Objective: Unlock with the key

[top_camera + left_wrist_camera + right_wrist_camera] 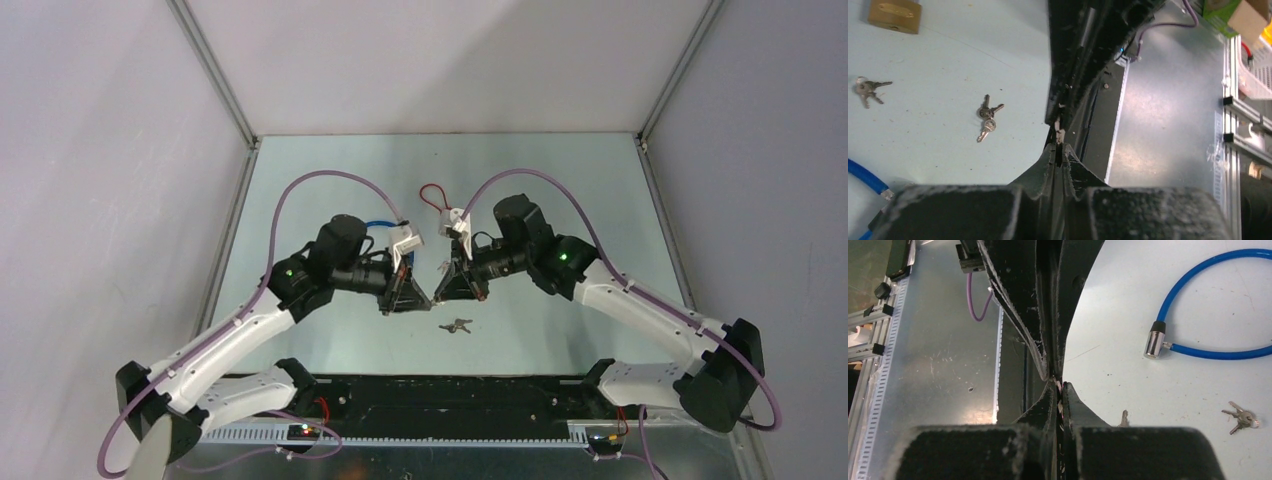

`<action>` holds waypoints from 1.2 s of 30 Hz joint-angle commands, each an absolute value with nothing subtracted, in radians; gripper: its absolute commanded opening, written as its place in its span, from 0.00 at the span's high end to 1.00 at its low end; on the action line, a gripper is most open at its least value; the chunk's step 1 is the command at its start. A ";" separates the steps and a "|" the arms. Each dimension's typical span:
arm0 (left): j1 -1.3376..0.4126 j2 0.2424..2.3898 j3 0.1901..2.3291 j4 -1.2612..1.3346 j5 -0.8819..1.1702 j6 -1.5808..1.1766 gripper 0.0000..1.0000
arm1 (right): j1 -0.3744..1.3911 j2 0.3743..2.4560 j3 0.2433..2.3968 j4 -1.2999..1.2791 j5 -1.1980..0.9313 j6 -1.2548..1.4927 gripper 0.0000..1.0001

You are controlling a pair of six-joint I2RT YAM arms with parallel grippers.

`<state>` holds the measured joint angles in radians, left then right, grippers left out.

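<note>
My left gripper (408, 298) and right gripper (452, 292) meet tip to tip above the table's middle. In the left wrist view the fingers (1048, 165) are pressed together, and a small pale key (1060, 134) sticks out of their tips towards the right gripper's black fingers. In the right wrist view the fingers (1075, 405) are shut on a thin glinting metal strip (1059, 387), seen edge-on, which looks like the same key. A brass padlock (894, 15) lies on the table. The blue cable lock (1208, 305) with its chrome end (1154, 340) lies nearby.
A key bunch (455, 325) lies on the table below the grippers, and it also shows in the left wrist view (988, 116). Another key bunch (867, 89) lies near the padlock. A red cable loop (432, 197) lies behind the grippers. A black rail (440, 395) runs along the near edge.
</note>
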<state>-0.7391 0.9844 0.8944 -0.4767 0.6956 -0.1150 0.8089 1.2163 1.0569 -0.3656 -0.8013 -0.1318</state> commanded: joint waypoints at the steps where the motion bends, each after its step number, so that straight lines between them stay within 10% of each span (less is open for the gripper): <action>1: -0.674 1.002 0.987 -0.459 0.715 -0.086 0.84 | 0.761 1.223 1.090 -0.304 -0.848 -0.105 1.00; 17: -0.243 1.246 1.340 -0.187 0.560 -0.414 0.27 | 0.534 1.430 1.091 0.461 -0.619 0.559 1.00; 36: -0.161 1.350 0.979 0.580 0.784 -0.970 0.34 | 0.557 1.697 1.090 0.913 -0.467 0.991 1.00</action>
<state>-0.1612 1.3689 0.9878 0.3660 0.7250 -0.8677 0.5415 1.6836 1.0588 0.7918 -0.5091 0.9188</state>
